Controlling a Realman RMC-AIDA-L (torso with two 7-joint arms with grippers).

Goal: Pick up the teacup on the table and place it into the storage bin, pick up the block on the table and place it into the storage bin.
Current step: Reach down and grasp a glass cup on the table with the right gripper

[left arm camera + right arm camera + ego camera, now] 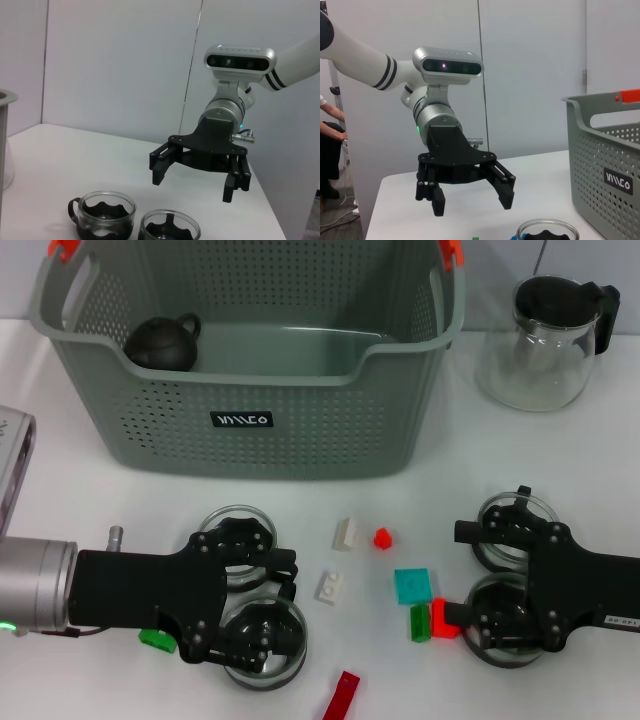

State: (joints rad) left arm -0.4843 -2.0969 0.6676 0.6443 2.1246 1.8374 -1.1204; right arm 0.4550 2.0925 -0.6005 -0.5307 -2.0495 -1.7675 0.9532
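- Your left gripper [285,592] sits at the lower left of the head view, its fingers spread apart and holding nothing; the right wrist view shows it [469,199] hanging clear above the table with its fingers wide.
- Two glass teacups lie under that gripper in the head view: one [240,532] just above the fingers, the other [262,643] just below them, both partly hidden by the black gripper body.
- Your right gripper [468,575] sits at the lower right of the head view, fingers also apart and empty; the left wrist view shows it [196,184] hovering above the table.
- Two more glass teacups sit beneath it: one [517,525] higher in the frame, one [500,630] lower.
- The storage bin [250,390] fills the upper centre and left of the head view, standing on the white table [100,500]. A dark teapot [163,342] rests inside at its left end.
- The blocks are scattered between the two grippers: two white ones [345,533] [330,585], a small red one [382,538], a teal one [412,585], a green one [420,622] beside a red one [443,618], and a long red one [342,696] at the bottom edge.
- Another green block [156,639] peeks out below the left gripper body.
- A glass jug [548,340] with a black lid stands at the upper right, apart from the bin.
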